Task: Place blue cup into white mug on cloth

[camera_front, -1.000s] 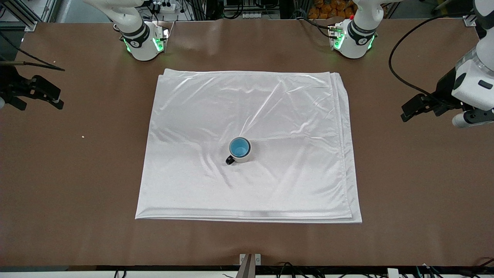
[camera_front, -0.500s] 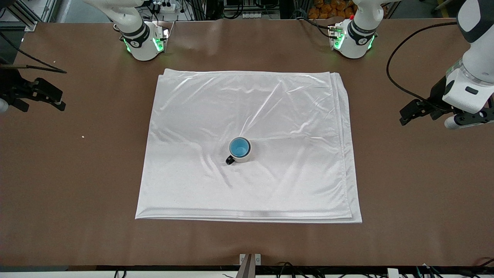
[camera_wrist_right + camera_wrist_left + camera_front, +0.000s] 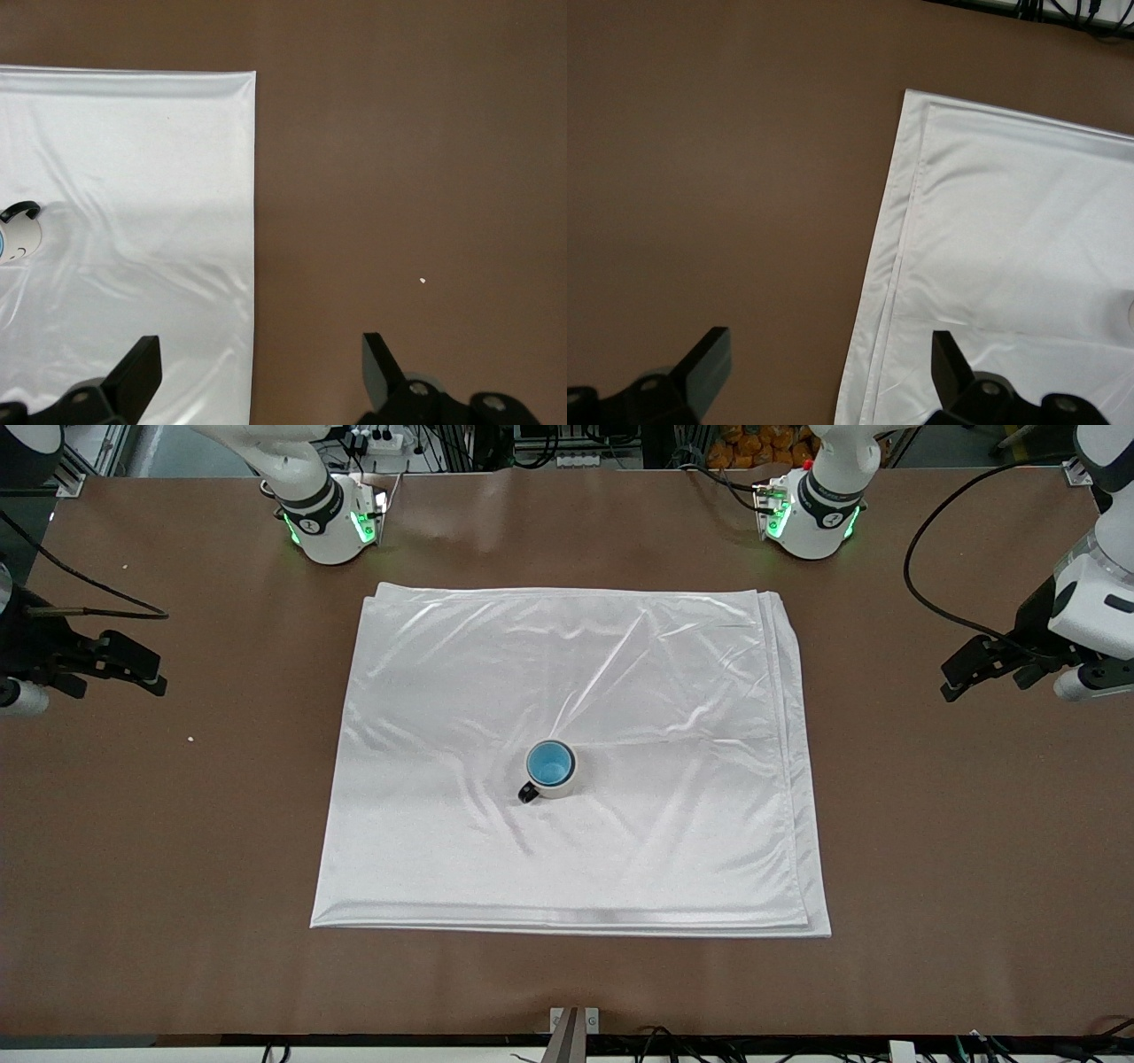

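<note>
While the handleless light-blue cup (image 3: 549, 763) sits inside the cream-white black-handled mug (image 3: 551, 771) mid-cloth (image 3: 620, 691), my left claw (image 3: 979, 667) and right claw (image 3: 124, 666) hang open over bare brown table (image 3: 177, 824) off the shiny white folded cloth's side edges.

The large shiny white folded cloth (image 3: 571, 762) lay flat, and only the cream-white ceramic mug with a black handle (image 3: 551, 771), holding the light-blue tapered cup (image 3: 548, 763), rose from its middle. The brown table (image 3: 957, 824) lay bare around the cloth. Both open grippers, right (image 3: 124, 666) and left (image 3: 979, 666), hung over the table's ends.
</note>
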You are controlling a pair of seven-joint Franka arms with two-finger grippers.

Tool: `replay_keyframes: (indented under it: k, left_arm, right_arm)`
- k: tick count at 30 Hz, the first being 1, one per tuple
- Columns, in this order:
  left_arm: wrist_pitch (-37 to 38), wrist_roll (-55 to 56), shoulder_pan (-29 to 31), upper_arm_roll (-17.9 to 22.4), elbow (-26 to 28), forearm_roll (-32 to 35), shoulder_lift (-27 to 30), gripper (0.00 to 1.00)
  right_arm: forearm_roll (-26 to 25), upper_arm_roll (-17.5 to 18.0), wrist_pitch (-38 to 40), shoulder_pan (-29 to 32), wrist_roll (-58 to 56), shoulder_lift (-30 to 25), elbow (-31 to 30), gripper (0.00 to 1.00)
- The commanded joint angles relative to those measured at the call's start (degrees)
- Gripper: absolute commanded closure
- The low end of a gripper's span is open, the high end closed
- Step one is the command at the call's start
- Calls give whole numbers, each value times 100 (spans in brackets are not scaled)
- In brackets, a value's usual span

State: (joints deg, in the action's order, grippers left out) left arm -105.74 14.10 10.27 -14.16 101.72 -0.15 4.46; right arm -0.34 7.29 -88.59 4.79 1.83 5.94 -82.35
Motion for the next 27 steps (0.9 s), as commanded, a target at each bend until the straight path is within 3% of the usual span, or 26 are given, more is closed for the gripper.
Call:
replay_keyframes:
  k: [1,27]
  left_arm:
    - [158,-179,80,-34,-46,-99,160,0]
    - [712,-197,80,-51,-644,33,99,0]
  right_arm:
    - [60,62,-9,75,10,57,0,0]
    - [60,62,-10,189,-95,136,0,0]
